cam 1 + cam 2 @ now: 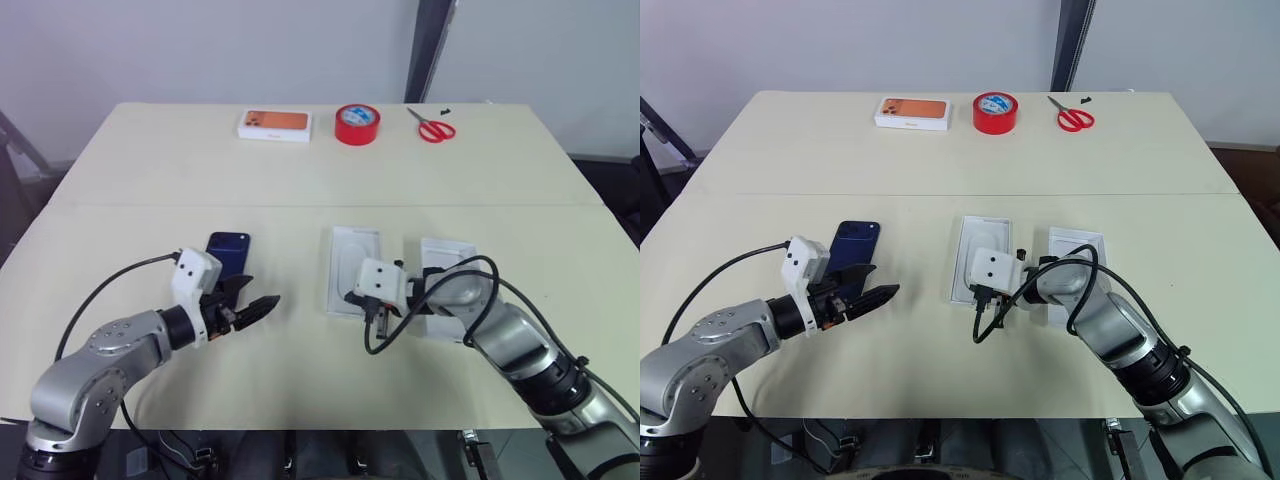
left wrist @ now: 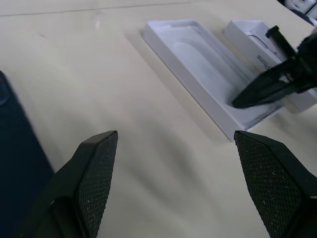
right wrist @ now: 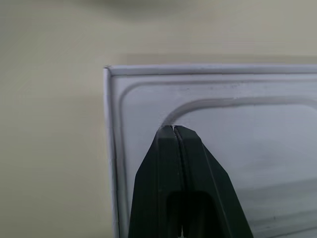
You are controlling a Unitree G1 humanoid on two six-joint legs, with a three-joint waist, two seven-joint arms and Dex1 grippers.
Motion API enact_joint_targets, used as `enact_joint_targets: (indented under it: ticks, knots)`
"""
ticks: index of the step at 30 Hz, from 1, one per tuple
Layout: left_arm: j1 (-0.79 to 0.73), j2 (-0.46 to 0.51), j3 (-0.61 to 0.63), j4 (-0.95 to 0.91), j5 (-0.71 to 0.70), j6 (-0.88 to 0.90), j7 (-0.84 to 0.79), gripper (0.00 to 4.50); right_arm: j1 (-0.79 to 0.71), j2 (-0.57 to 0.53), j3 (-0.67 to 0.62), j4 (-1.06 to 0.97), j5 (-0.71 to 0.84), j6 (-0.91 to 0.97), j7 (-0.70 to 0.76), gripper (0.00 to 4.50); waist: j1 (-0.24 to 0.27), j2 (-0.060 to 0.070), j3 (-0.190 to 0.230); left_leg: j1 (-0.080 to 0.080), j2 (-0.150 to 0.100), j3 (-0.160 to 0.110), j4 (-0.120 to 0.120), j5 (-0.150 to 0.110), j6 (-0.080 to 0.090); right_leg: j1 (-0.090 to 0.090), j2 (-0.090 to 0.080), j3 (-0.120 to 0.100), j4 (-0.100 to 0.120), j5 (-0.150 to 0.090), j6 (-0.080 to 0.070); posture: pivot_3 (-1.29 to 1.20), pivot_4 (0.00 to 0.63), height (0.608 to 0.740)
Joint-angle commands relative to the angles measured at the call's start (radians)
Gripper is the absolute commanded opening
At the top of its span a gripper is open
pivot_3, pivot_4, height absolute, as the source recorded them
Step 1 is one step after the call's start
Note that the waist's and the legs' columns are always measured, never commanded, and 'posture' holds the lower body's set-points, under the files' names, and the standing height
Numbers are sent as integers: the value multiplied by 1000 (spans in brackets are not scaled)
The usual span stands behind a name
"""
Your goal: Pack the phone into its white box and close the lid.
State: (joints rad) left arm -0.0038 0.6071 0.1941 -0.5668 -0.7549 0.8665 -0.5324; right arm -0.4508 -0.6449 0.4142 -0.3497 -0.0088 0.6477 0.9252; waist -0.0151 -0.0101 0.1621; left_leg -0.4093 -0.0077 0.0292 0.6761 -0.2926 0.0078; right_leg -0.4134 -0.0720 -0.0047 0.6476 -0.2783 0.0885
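The dark blue phone [image 1: 229, 250] lies flat on the table's left half. My left gripper [image 1: 262, 291] hovers open just in front of its near end, pointing right; the phone's edge [image 2: 15, 163] shows beside its fingers. At centre lies a white tray with a greyish inside and a rounded recess [image 1: 357, 252], probably the base of the phone's box. My right gripper [image 3: 173, 128] is shut and empty, its tip over the tray's near corner. Right of it sits the white lid [image 1: 443, 257], partly hidden by my right arm.
Along the far edge of the cream table [image 1: 150, 180] lie a white box printed with an orange phone [image 1: 275, 124], a red tape roll [image 1: 357, 124] and red scissors [image 1: 432, 128]. Black cable [image 1: 385, 335] loops off my right wrist.
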Motion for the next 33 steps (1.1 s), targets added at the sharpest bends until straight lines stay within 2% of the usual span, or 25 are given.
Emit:
enact_joint_targets:
  ticks: [1,4,10,12,13,16,17,20,22,25,33]
  knots:
    - [6,14,55,-21,-20,-2,12,3940,-77,62,-77,3,36,16,-48,36,-4,0,0,0,0,0,0,0,0,0,0,0,0,0,0,0,150,725]
    - [8,22,69,-16,-22,1,17,3940,-120,93,-91,25,46,43,-63,36,-2,0,0,0,0,0,0,0,0,-1,0,0,1,1,1,0,150,725]
    - [8,27,68,-16,-24,-1,27,3940,-129,99,-19,96,-20,15,-101,36,0,0,0,0,-1,0,0,0,1,1,-1,0,-1,0,0,0,150,725]
    - [9,27,70,-16,-25,-1,31,3940,-137,128,-50,106,25,86,-100,36,0,0,0,0,-1,0,0,0,1,0,-1,0,-1,0,0,0,150,725]
    - [9,27,73,-16,-26,-1,33,3940,-140,136,-69,96,56,122,-90,594,-1,0,0,0,-1,0,0,0,0,0,-1,0,0,0,1,0,150,725]
    - [12,33,82,-15,-34,0,32,3940,-126,117,-116,24,118,149,-55,1758,-1,0,0,0,-1,0,0,0,0,0,-1,0,0,1,1,0,150,725]
    - [14,36,83,-15,-34,0,29,3940,-113,97,-136,-11,151,151,-27,2380,-1,0,0,0,-1,0,0,0,0,0,-1,0,0,1,1,0,150,725]
    - [22,59,66,-22,-23,-5,5,3940,-51,-7,-158,-106,214,116,72,3839,4,0,0,0,-1,0,0,-1,1,0,-1,0,-1,1,1,0,150,725]
    - [30,82,40,-35,-14,-14,-23,3940,5,-80,-148,-154,224,73,122,3839,4,0,0,0,-1,0,0,-1,2,1,-1,0,-2,0,0,0,150,725]
    - [47,124,-6,-69,3,-44,-90,3940,67,-126,-123,-181,211,48,119,3839,-1,0,0,0,-1,0,0,-1,2,1,-2,0,-2,-1,-2,0,150,725]
    - [100,211,-69,-115,53,-128,-231,3940,130,-136,-60,-135,132,-25,66,3839,0,1,0,1,-1,0,-2,-1,1,0,-2,0,-2,-1,-2,0,150,725]
